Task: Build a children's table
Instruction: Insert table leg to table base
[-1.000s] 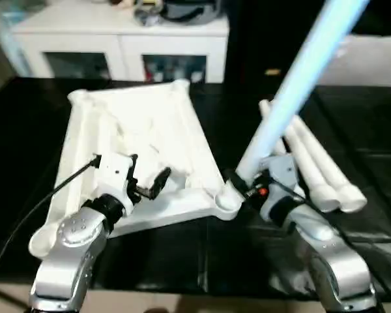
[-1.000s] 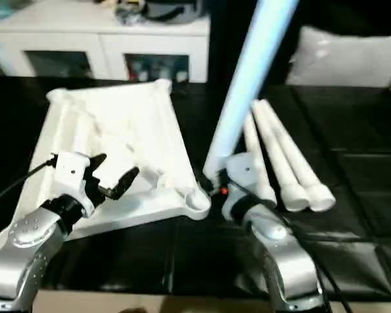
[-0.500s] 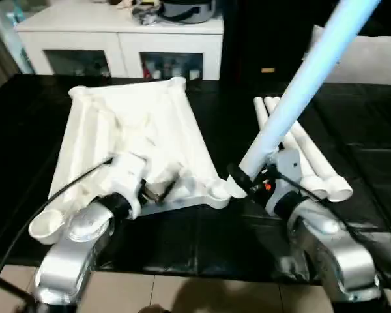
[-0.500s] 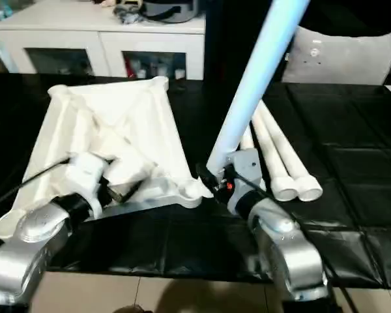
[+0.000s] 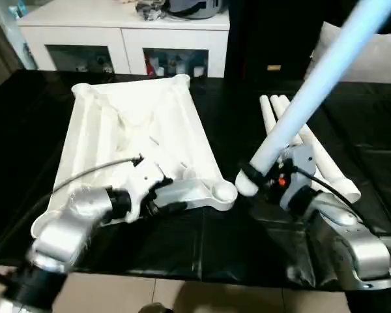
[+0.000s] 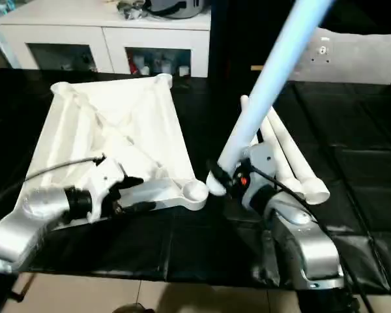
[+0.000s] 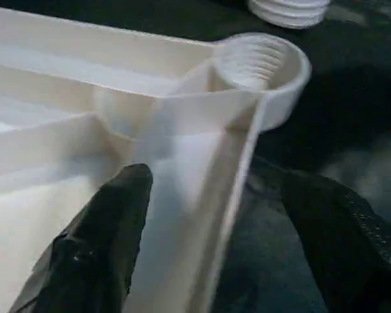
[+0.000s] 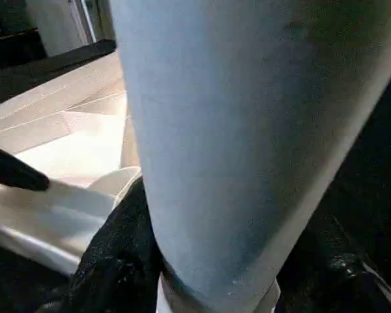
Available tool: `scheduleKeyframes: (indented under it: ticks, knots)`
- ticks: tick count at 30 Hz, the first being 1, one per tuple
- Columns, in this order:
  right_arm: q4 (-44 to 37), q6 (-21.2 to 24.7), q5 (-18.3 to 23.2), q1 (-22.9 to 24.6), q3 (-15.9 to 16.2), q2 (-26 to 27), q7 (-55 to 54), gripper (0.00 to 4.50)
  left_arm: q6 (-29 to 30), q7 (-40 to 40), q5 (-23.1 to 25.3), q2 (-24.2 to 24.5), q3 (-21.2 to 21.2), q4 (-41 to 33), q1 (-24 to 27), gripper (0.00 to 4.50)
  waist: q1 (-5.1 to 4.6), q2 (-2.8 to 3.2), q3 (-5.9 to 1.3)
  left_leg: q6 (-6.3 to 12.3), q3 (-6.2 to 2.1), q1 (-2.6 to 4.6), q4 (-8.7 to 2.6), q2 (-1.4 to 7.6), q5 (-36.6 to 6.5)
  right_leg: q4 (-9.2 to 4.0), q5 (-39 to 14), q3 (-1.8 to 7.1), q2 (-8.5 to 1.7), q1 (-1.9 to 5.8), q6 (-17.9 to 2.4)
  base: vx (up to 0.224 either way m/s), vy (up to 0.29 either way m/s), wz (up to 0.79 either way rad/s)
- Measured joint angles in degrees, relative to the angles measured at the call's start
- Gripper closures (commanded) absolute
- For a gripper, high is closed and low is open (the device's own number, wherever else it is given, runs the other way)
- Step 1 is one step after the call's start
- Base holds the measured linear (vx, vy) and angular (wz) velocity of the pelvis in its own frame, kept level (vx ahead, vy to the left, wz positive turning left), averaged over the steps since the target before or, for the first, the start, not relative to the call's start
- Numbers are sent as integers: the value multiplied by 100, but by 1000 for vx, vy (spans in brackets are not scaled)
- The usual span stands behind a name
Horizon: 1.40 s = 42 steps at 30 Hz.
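The children's table top (image 5: 137, 130) lies underside up on the black surface, ribs and round corner sockets showing. My left gripper (image 5: 171, 195) is open and straddles its near rim: one finger (image 7: 98, 248) inside the rim, the other finger (image 7: 339, 235) outside, close to the near right corner socket (image 7: 260, 62). Slanting up to the right is a long white leg (image 5: 313, 85), with my right gripper (image 5: 253, 177) shut on it just above its lower end. That end hangs just right of the same socket (image 5: 223, 192). Three more legs (image 5: 313, 150) lie side by side behind my right arm.
A white cabinet with glass doors (image 5: 124, 39) stands behind the black-covered work surface (image 5: 202, 241). A grey panel (image 5: 378, 55) lies at the back right. Tiled floor (image 5: 182, 293) shows at the front edge. A black cable (image 5: 78, 179) runs to my left wrist.
My left gripper has swung from over the table top's ribs to its near rim, and its fingers stand a little closer together. The right gripper still holds the slanted leg by the corner socket.
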Motion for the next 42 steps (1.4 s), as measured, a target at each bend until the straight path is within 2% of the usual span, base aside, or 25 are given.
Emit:
scheduleKeyframes:
  ticks: [3, 4, 5, 8, 10, 11, 14, 15, 19, 20, 22, 27, 30, 32, 35, 37, 41, 42]
  knots:
    - [-16, 18, 52, 11, 12, -4, 104, 261, -56, -170, -21, -12, -58, 178, -135, 127, -4, -1, 0, 1, 2, 4, 0, 1, 1, 8, 0, 0, -1, 0, -1, 0, 0, 0]
    - [-40, 23, 57, 11, 16, -4, 126, 261, -59, -246, -57, -34, -57, 281, -211, 165, 6, -1, 0, 2, 2, 4, 0, 1, 2, 11, 0, -2, -2, 0, -1, 0, 0, 0]
    - [-51, 19, 55, 10, 29, -6, 135, 261, -70, -303, -65, -38, -61, 324, -257, 170, 9, -1, 0, 3, 3, 5, 0, 1, 3, 12, 0, -2, -2, 0, -1, 0, 0, 0]
    - [-41, -74, -6, 1, 160, -3, 139, 261, -156, -532, -45, -40, -137, 669, -502, 161, 8, 1, 1, 3, 8, 7, 0, 1, 4, 15, 2, -1, -5, 1, -3, 0, 0, 0]
    - [-41, -73, 4, -44, 182, 10, 212, 261, -216, -566, 33, -37, -171, 860, -580, 204, 7, 1, 1, 3, 11, 7, 0, 1, 4, 15, 2, 0, -7, 1, -3, 0, 0, 0]
    - [-41, -59, 29, -85, 169, 7, 249, 261, -244, -602, 67, -31, -190, 938, -587, 210, -3, 1, 1, 4, 12, 7, 0, 1, 4, 15, 2, 1, -8, 1, -3, 0, 0, 0]
    - [-41, 62, 120, -202, 148, -2, 310, 261, -239, -705, 74, -46, -281, 1140, -647, 198, 5, 1, 1, 5, 15, 6, 0, 1, 5, 14, 2, 1, -8, 0, -3, 0, 0, 0]
    - [-42, 74, 131, -206, 147, -3, 310, 261, -238, -737, 74, -63, -285, 1169, -674, 228, 6, 1, 1, 5, 15, 5, 0, 2, 5, 13, 2, 1, -8, 0, -3, 0, 0, 0]
    - [-39, 82, 173, -207, 148, -10, 310, 261, -249, -801, 84, -123, -300, 1271, -791, 243, 23, 3, 2, 5, 20, 4, 0, 2, 5, 12, 1, -1, -12, 1, -4, 0, 0, 0]
    - [-39, 83, 174, -207, 148, -10, 311, 261, -254, -807, 94, -144, -322, 1318, -811, 269, 19, 3, 2, 5, 22, 4, 1, 2, 5, 12, 1, -1, -13, 0, -4, 0, 0, 0]
    - [-39, 104, 174, -209, 148, -12, 314, 261, -291, -833, 142, -196, -347, 1447, -852, 281, 12, 4, 3, 6, 23, 4, 1, 2, 5, 13, 2, -1, -13, 0, -4, 0, 0, 0]
    - [-39, 170, 176, -237, 165, -16, 327, 261, -360, -906, 144, -225, -347, 1549, -944, 287, 4, 15, 10, 6, 23, 5, 0, 2, 5, 15, 2, -1, -14, 0, -4, 0, 0, 0]
    - [57, 224, 166, -371, 241, -29, 349, 261, -418, -927, 164, -231, -373, 1584, -968, 282, -2, 24, 15, 6, 23, 5, 0, 2, 5, 15, 2, -1, -14, -1, -4, 0, 0, 0]
    - [141, 245, 147, -486, 335, -58, 412, 261, -440, -935, 191, -272, -390, 1641, -978, 324, 6, 26, 17, 6, 23, 5, 0, 3, 5, 15, 2, -1, -14, 0, -4, 0, 0, 0]
    - [210, 331, 43, -580, 487, -109, 481, 261, -499, -983, 236, -290, -393, 1729, -995, 334, 8, 28, 18, 6, 23, 3, 0, 3, 5, 14, 2, -1, -14, -1, -4, 0, 0, 0]
    - [272, 390, -6, -657, 575, -151, 537, 261, -546, -1024, 293, -283, -407, 1787, -1000, 369, 9, 27, 19, 7, 25, 3, 0, 3, 6, 13, 1, -1, -14, 0, -4, 0, 0, 0]
    - [469, 503, -78, -899, 727, -190, 585, 261, -672, -1039, 396, -284, -498, 1826, -1010, 385, 13, 25, 20, 10, 26, 4, 0, 4, 8, 13, 1, -3, -15, 1, -4, 0, 0, 0]
    - [485, 497, -82, -921, 748, -189, 589, 261, -682, -1044, 404, -283, -498, 1830, -1010, 401, 12, 25, 20, 10, 26, 4, 0, 4, 8, 13, 1, -2, -15, 0, -4, 0, 0, 0]
